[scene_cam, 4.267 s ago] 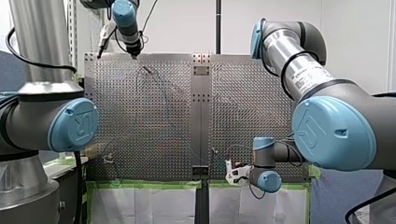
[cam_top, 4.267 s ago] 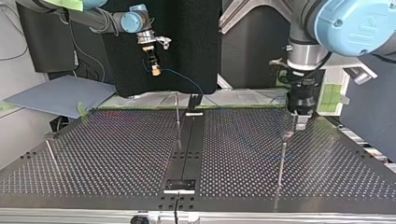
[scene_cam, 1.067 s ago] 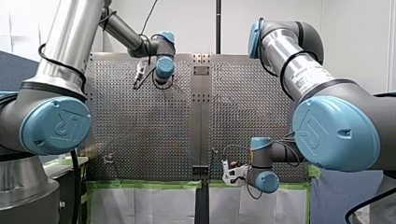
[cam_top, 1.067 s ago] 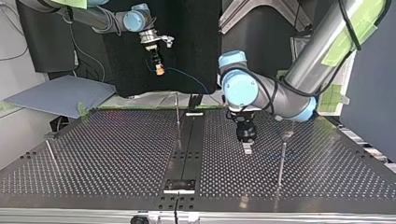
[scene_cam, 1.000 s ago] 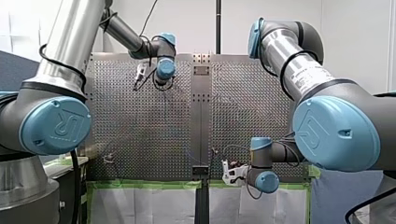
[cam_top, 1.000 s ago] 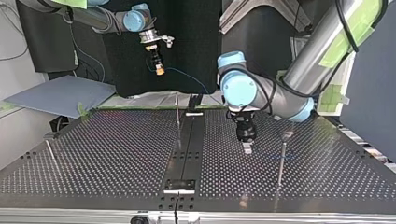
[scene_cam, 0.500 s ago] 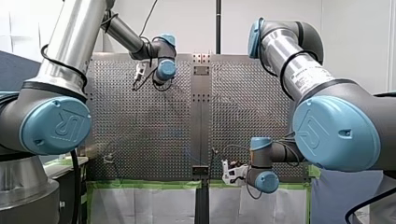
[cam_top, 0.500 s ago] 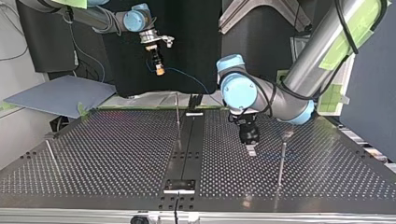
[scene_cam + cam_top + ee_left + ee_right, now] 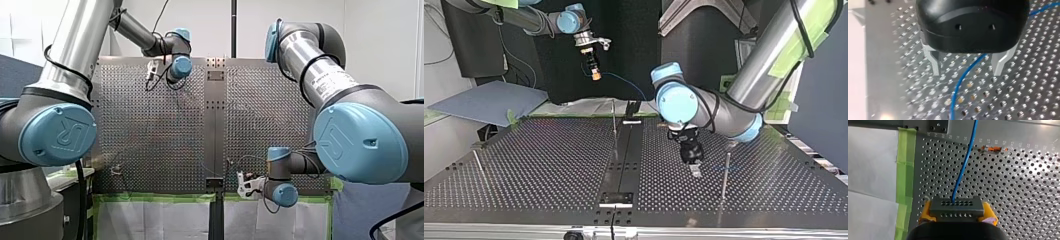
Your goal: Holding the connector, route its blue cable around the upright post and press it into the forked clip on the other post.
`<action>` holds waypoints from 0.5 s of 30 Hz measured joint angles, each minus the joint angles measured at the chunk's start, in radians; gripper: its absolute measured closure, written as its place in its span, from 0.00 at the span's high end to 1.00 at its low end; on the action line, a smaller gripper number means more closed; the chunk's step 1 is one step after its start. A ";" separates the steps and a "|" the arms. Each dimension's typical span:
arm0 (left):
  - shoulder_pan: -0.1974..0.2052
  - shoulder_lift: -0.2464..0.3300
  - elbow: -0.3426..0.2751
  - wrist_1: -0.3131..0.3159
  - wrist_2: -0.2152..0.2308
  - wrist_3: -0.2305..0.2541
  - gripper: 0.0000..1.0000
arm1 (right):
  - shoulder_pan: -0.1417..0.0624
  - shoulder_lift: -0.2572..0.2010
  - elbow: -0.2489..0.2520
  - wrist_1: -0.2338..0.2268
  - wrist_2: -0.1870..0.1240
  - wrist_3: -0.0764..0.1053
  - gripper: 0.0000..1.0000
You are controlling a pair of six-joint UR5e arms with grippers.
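Observation:
In the right wrist view my right gripper (image 9: 956, 213) is shut on the grey connector (image 9: 956, 208), held between yellow pads. The blue cable (image 9: 964, 167) runs straight ahead from it over the perforated table. At the top view's left this gripper (image 9: 594, 74) hangs high above the table's far edge. My left gripper (image 9: 966, 72) is black with metal fingers and stands open just above the table, with the blue cable (image 9: 960, 82) lying between its fingers. In the top view it (image 9: 694, 169) is low beside a thin upright post (image 9: 725, 172). Another post (image 9: 614, 117) stands near the middle.
A third thin post (image 9: 477, 162) stands at the top view's left. A dark centre strip (image 9: 624, 155) divides the perforated table. Green tape (image 9: 904, 170) edges the plate beside my right gripper, and a small orange and metal piece (image 9: 993, 149) lies ahead of it.
My left gripper has moved in the top view left past the right-hand post and toward the near edge, and has come down low, open. My right gripper has kept its place with the connector.

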 joint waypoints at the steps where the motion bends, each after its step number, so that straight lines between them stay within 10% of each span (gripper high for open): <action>1: -0.001 0.000 0.007 -0.005 -0.006 -0.003 1.00 | 0.001 0.000 0.000 0.000 0.000 0.000 0.00; 15: -0.020 0.000 0.088 -0.045 -0.038 -0.075 1.00 | 0.005 0.000 0.000 -0.006 0.000 0.001 0.00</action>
